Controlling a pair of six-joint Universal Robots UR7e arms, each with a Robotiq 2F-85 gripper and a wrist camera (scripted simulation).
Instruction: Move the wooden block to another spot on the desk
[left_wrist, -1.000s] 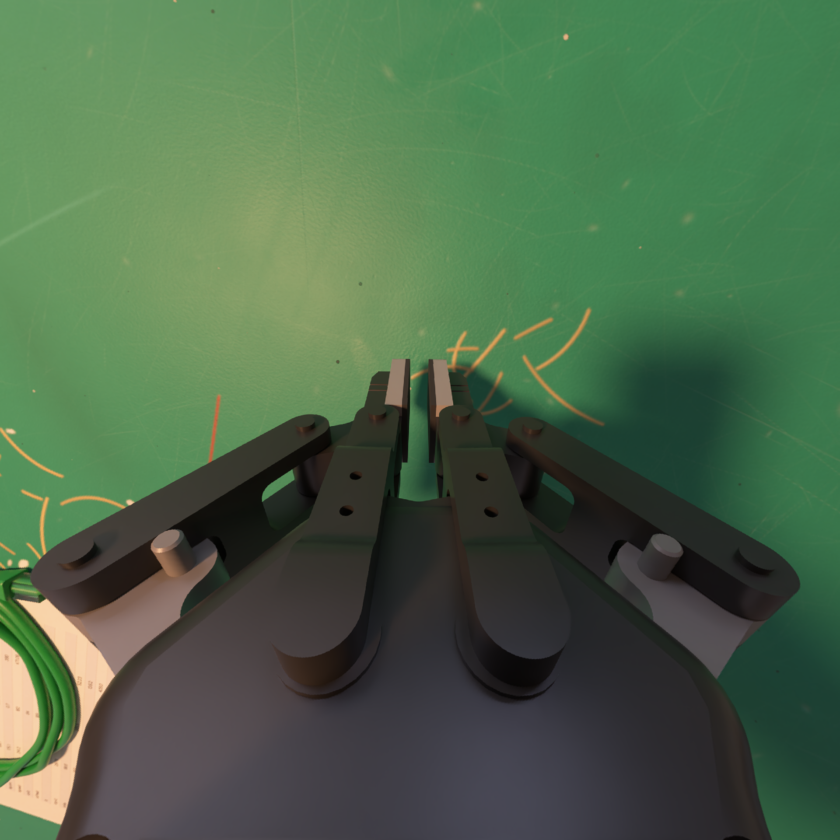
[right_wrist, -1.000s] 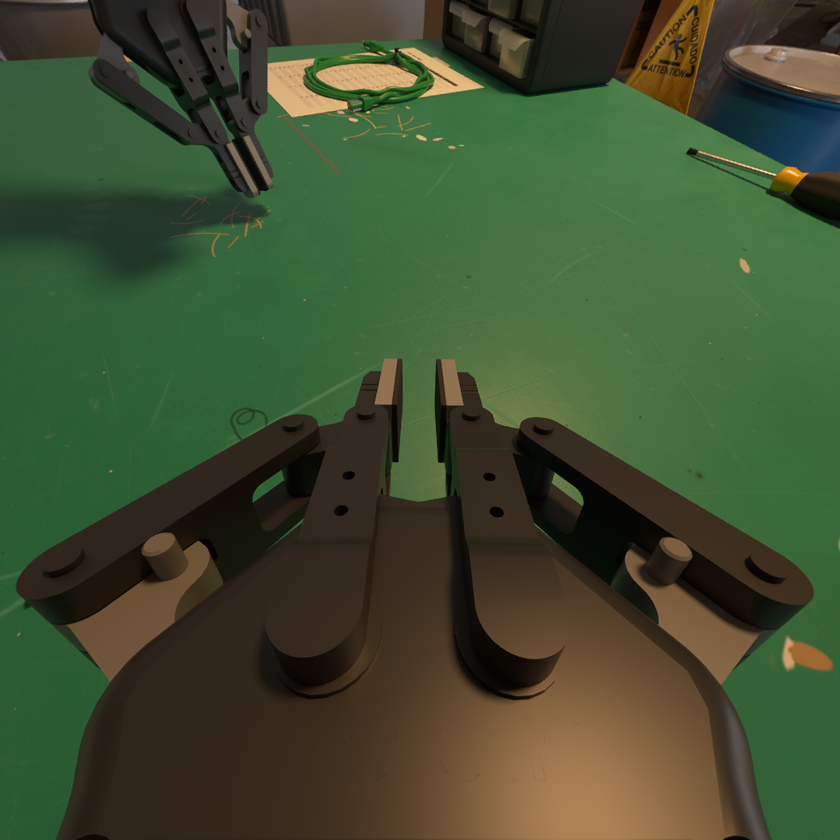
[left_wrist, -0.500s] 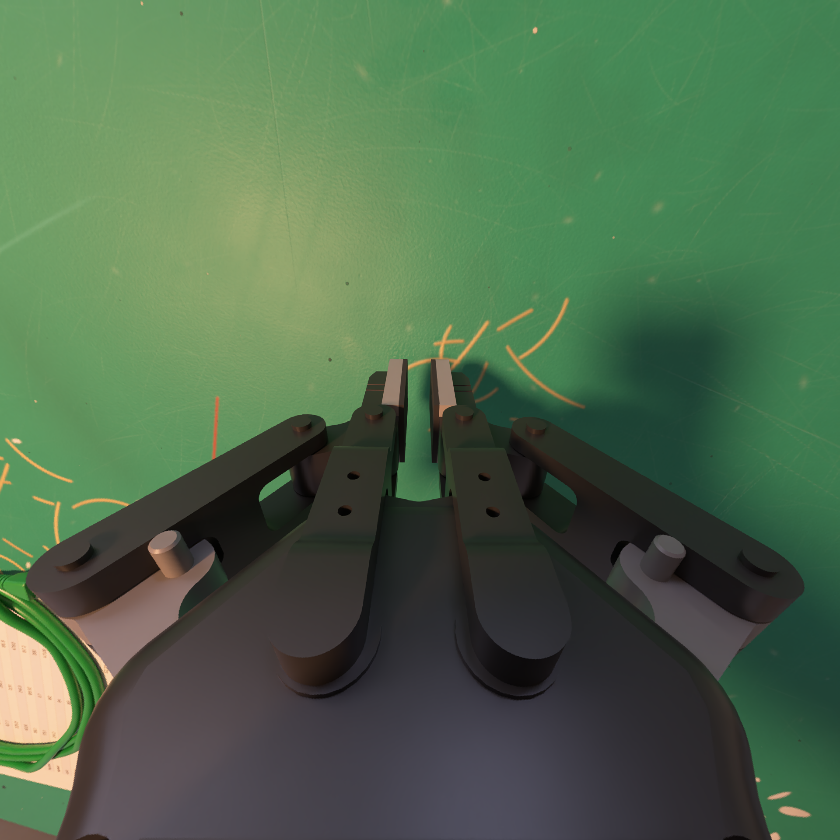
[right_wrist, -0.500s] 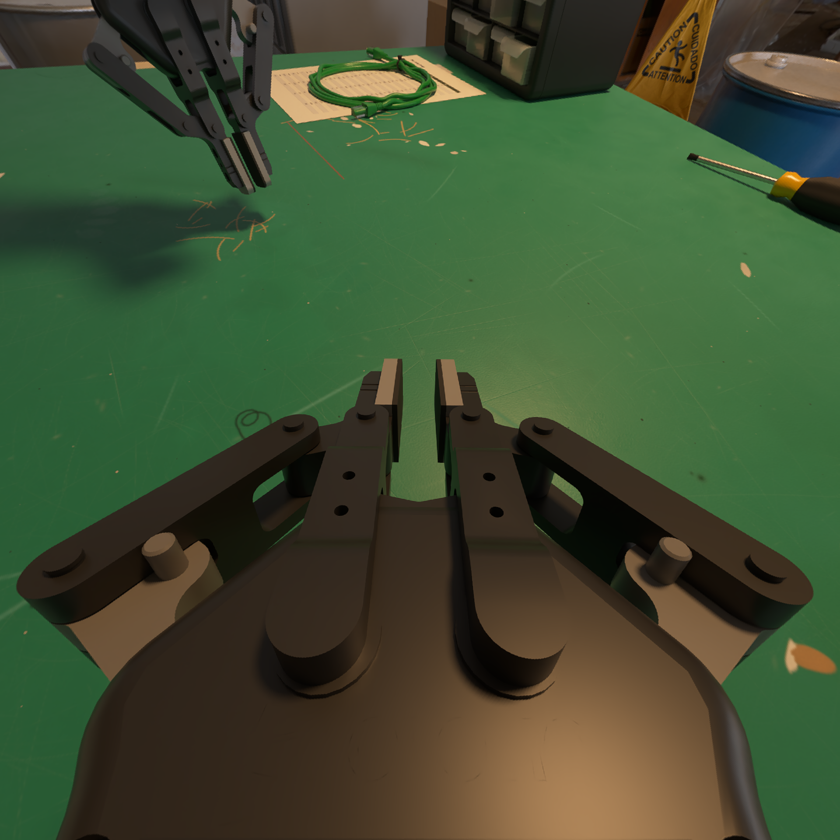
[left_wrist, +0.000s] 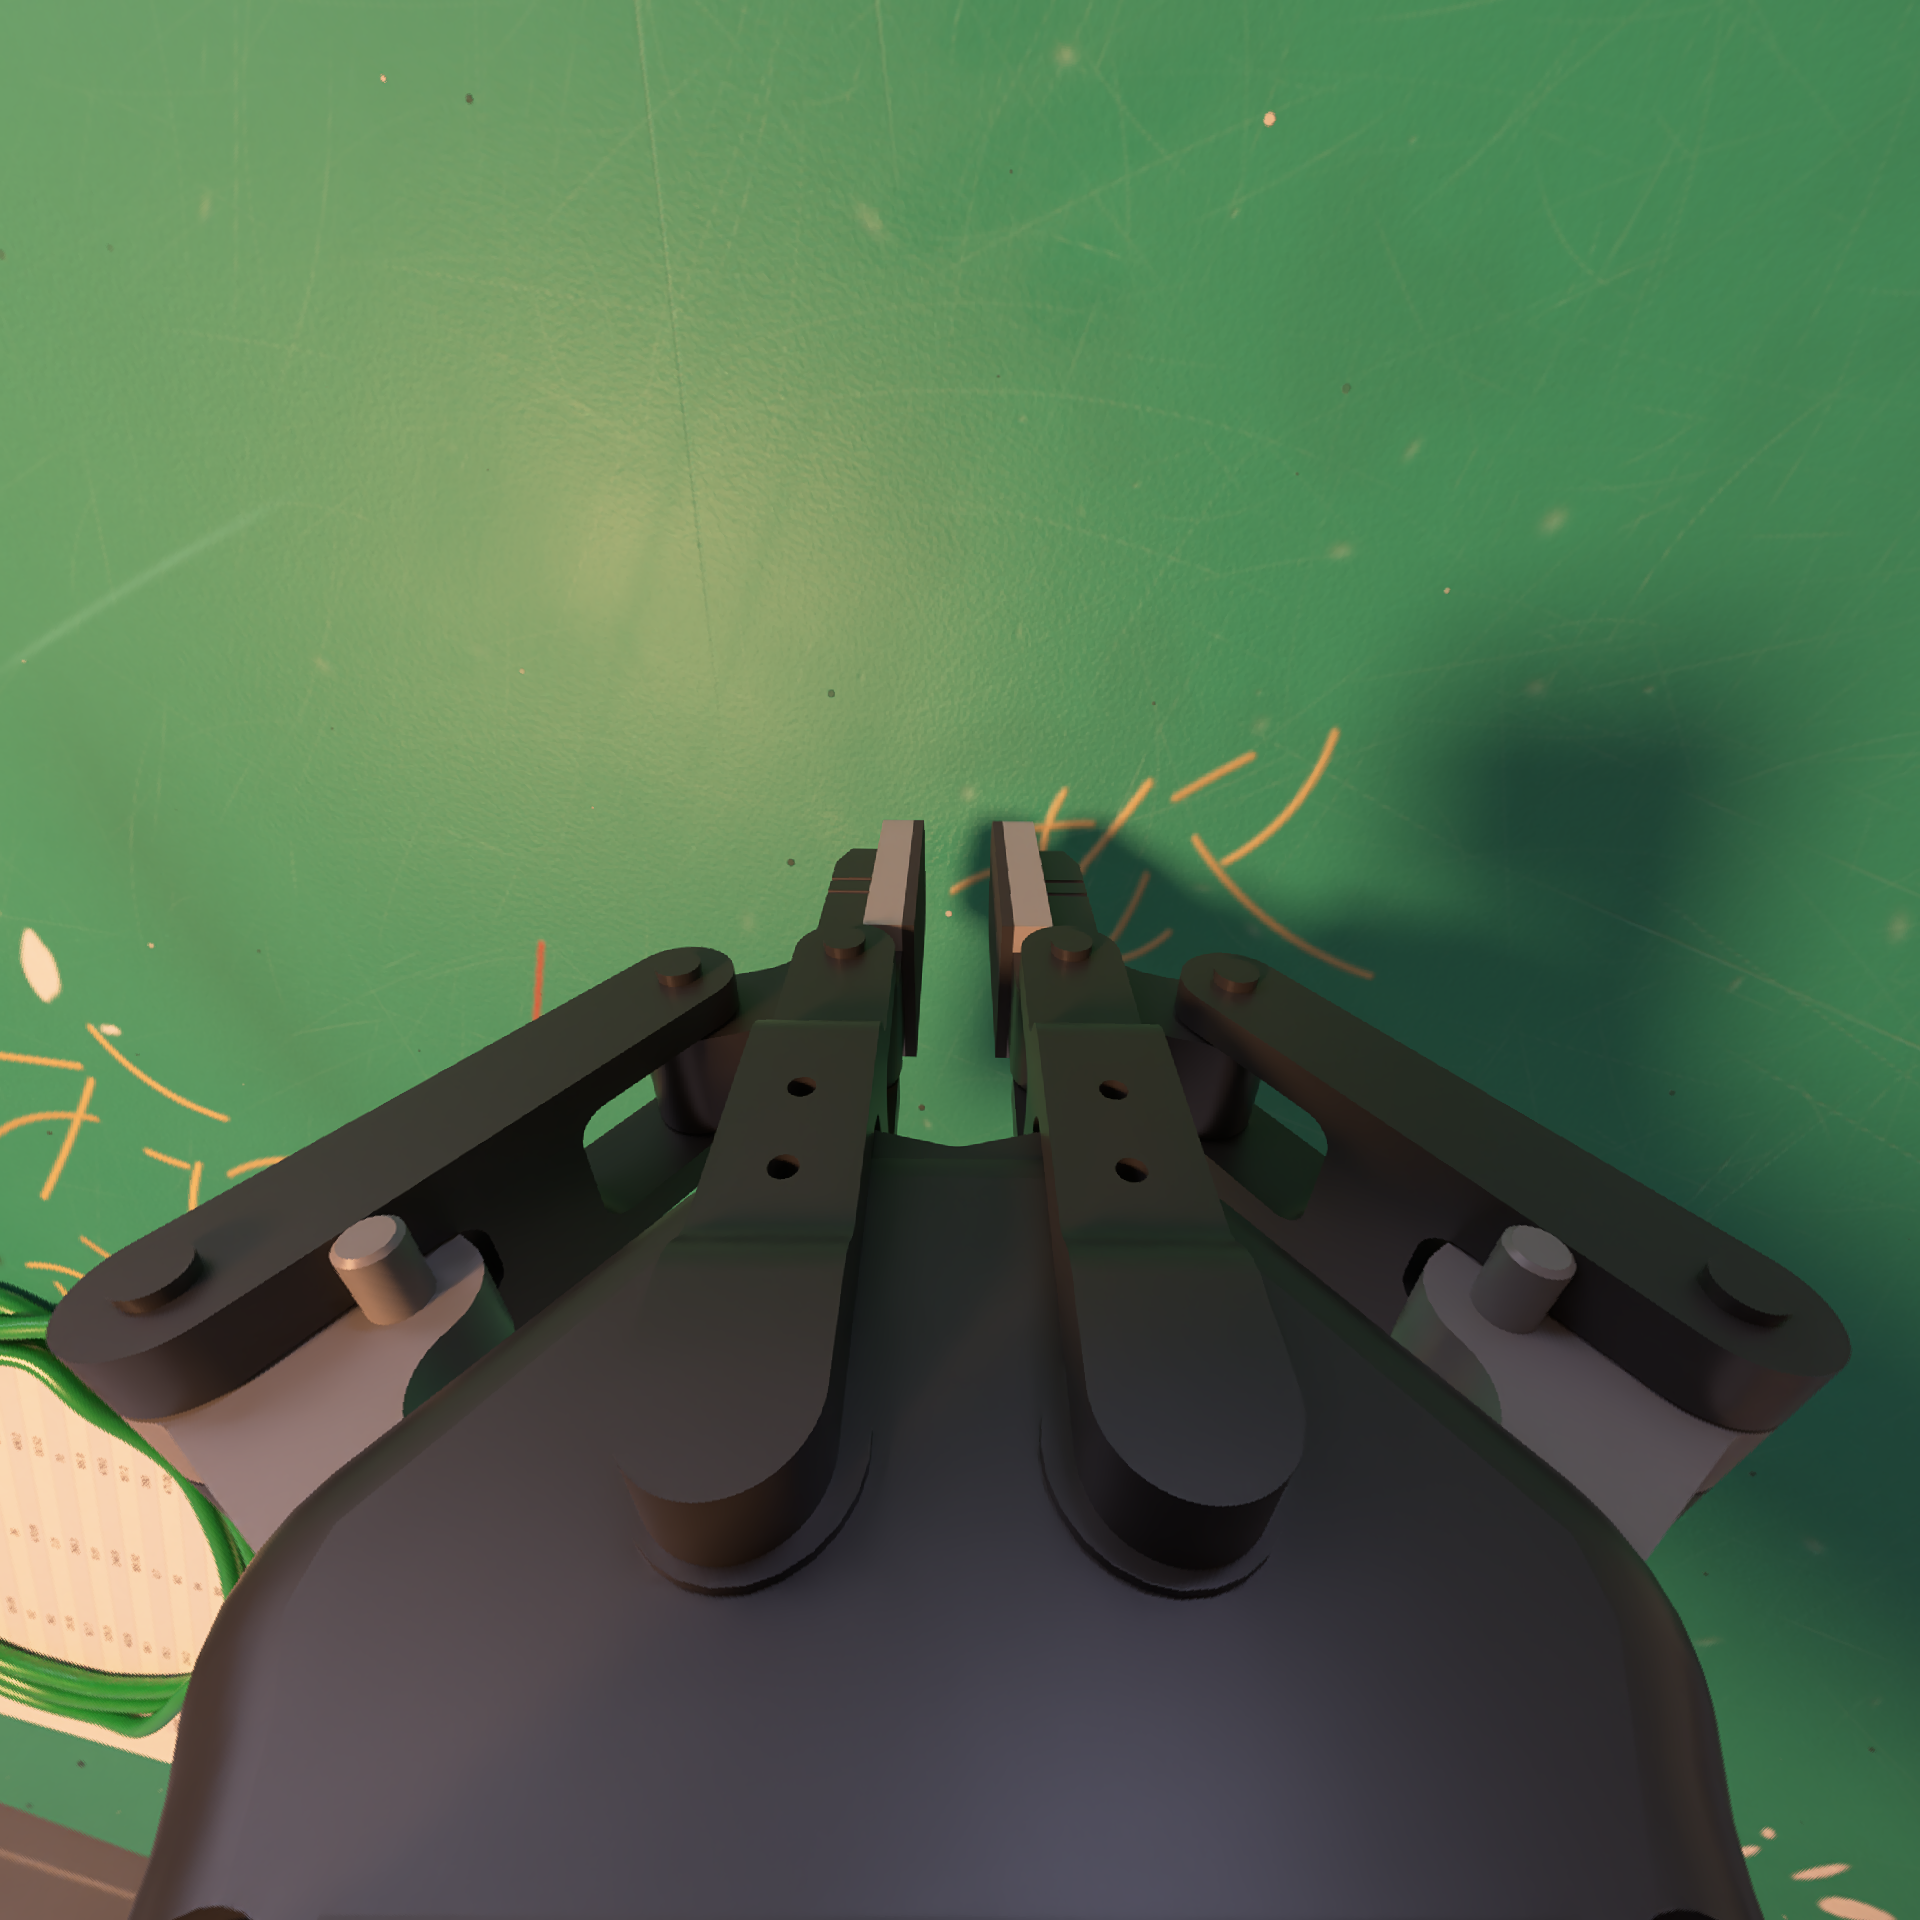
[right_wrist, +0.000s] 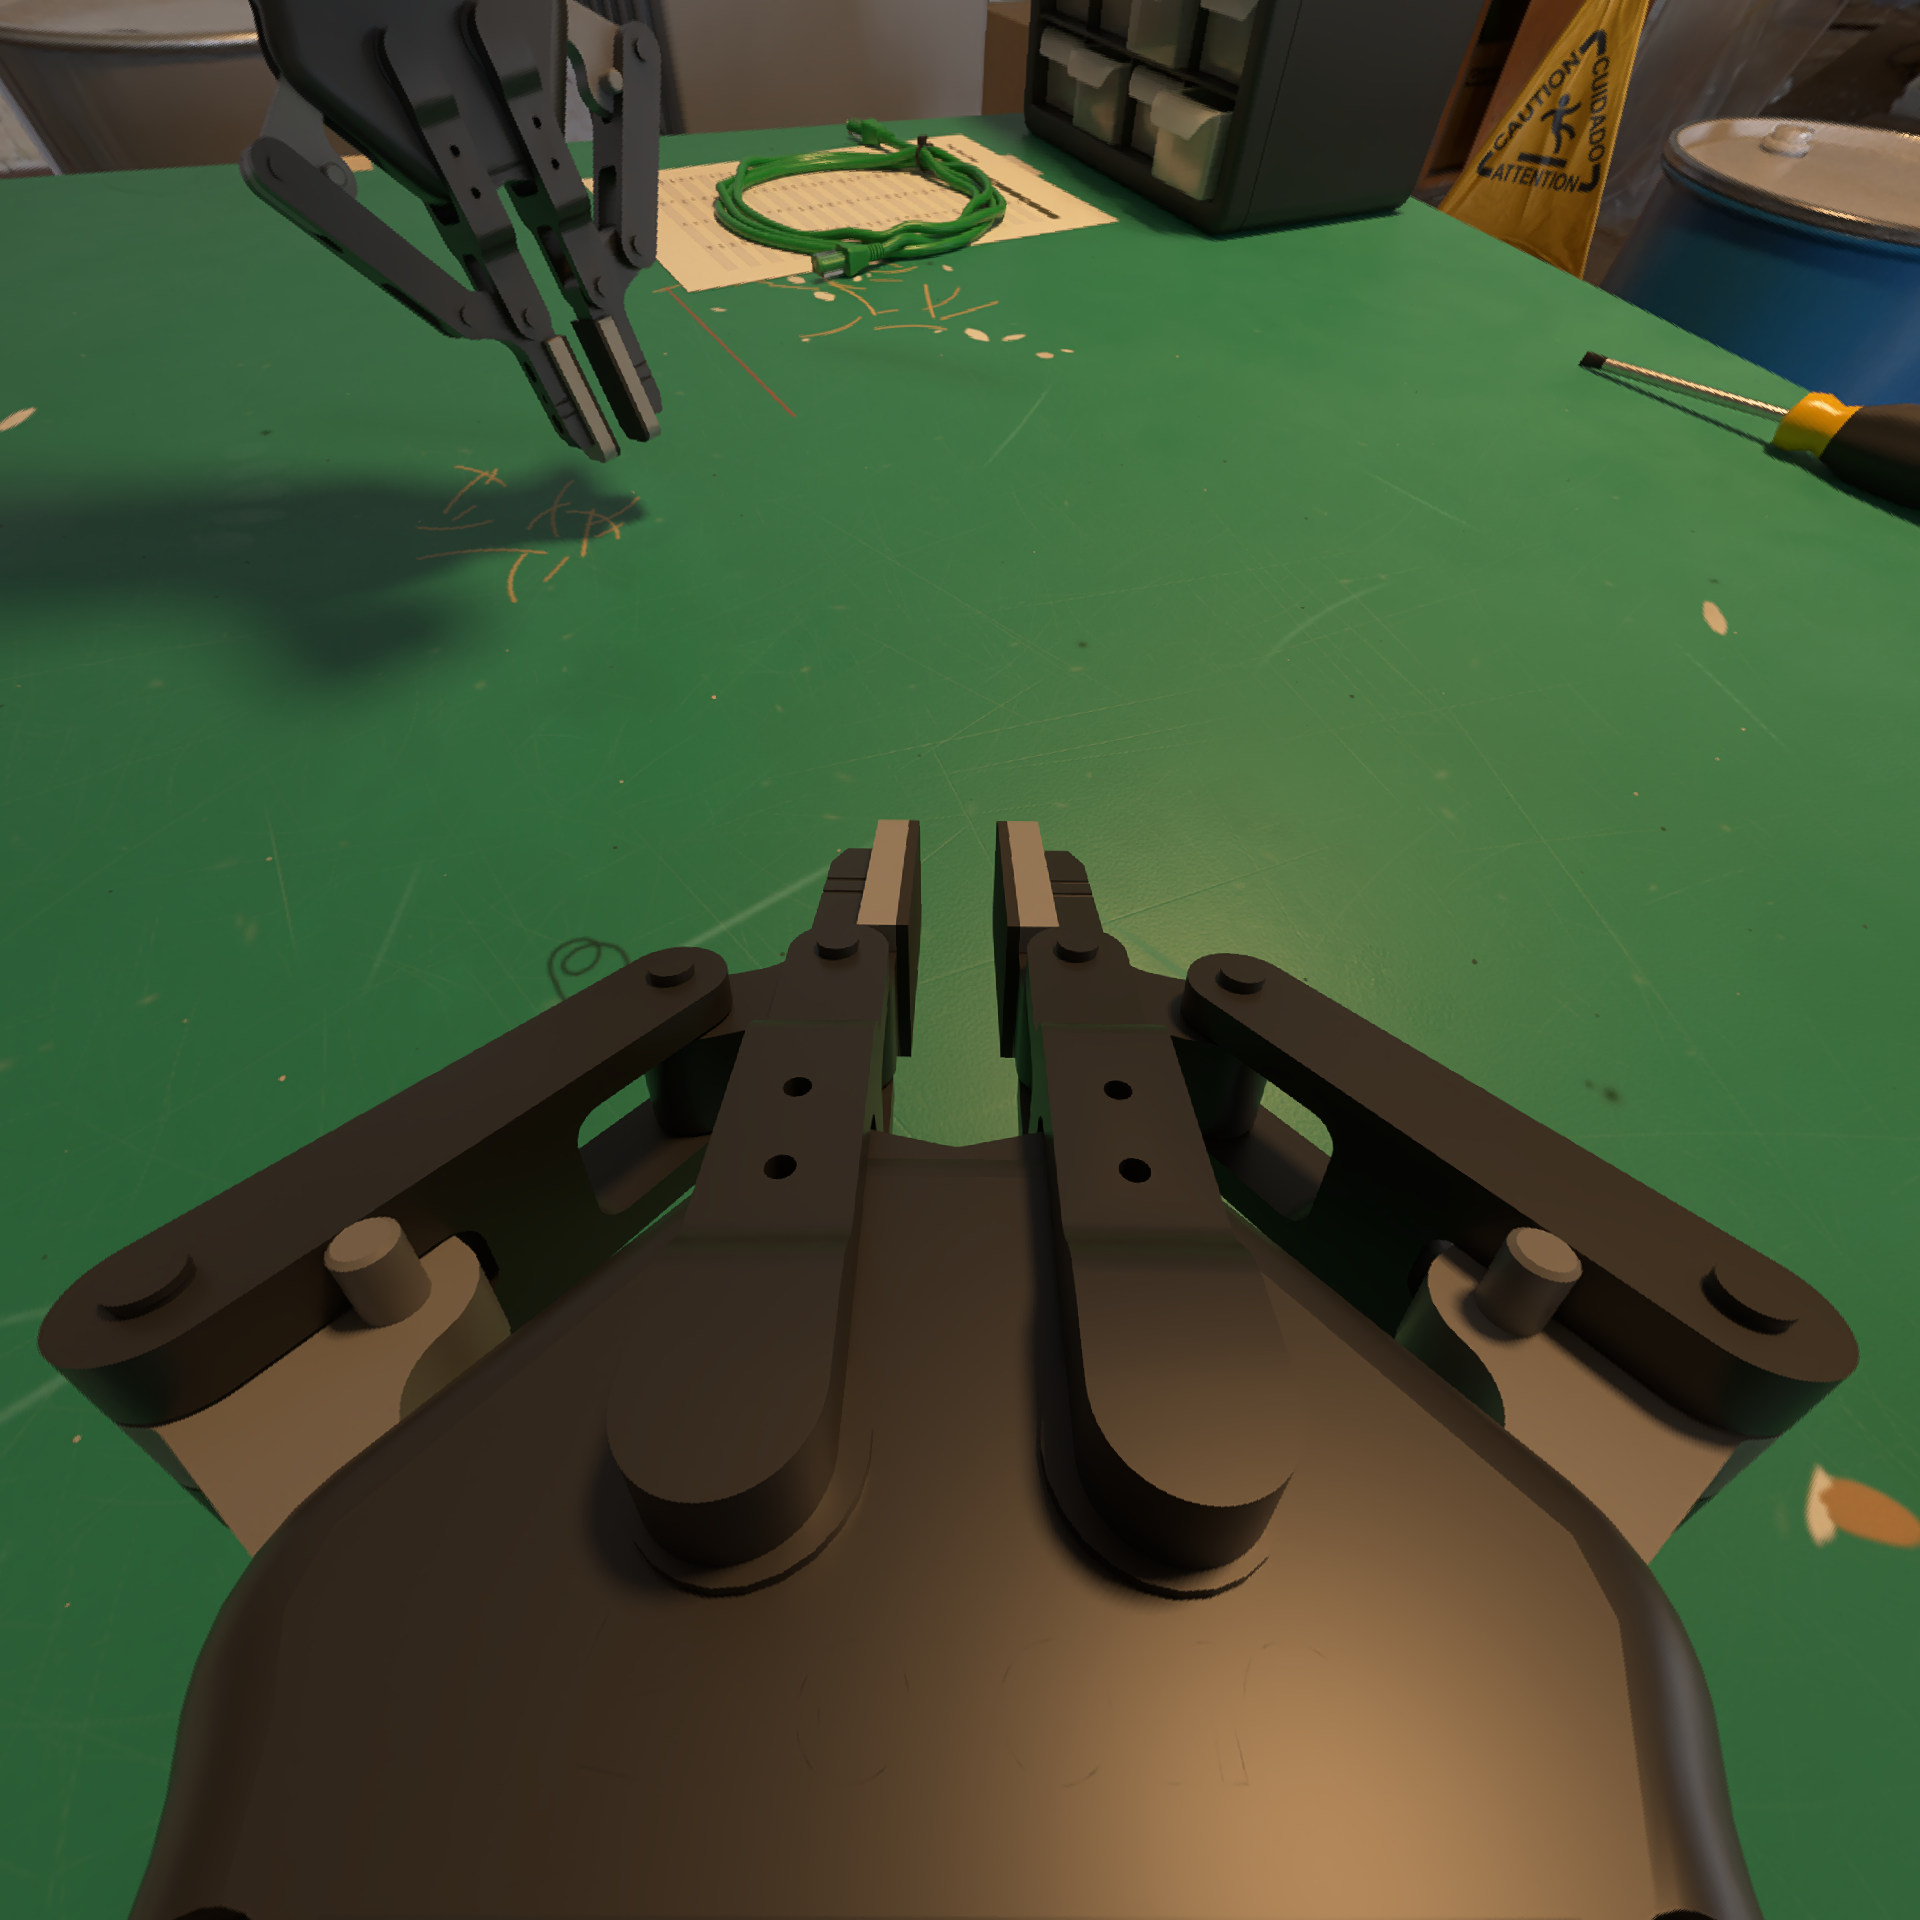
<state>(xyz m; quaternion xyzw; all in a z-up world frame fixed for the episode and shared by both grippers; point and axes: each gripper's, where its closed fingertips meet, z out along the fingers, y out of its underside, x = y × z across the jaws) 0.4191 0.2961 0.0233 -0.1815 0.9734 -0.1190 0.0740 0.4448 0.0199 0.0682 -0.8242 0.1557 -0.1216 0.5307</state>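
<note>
No wooden block shows in either view. My left gripper (left_wrist: 956, 831) hangs above the green desk mat (left_wrist: 935, 416), just over a patch of thin orange shavings (left_wrist: 1226, 831). Its jaws stand nearly together with a narrow gap and nothing between them. It also shows in the right wrist view (right_wrist: 613, 436), tilted down at the far left. My right gripper (right_wrist: 956, 826) hovers low over the bare green mat (right_wrist: 1143, 582). Its jaws also stand nearly together, and it is empty.
A coiled green cable (right_wrist: 857, 203) lies on a printed paper sheet (right_wrist: 1039, 203) at the far edge, and shows in the left wrist view (left_wrist: 208, 1538). A dark drawer cabinet (right_wrist: 1226, 94), a screwdriver (right_wrist: 1829, 431), a yellow floor sign (right_wrist: 1548, 125) and a blue drum (right_wrist: 1797, 239) are at the right.
My left gripper has risen a little and drifted toward the cable, and its jaw gap has widened slightly. My right gripper has barely moved.
</note>
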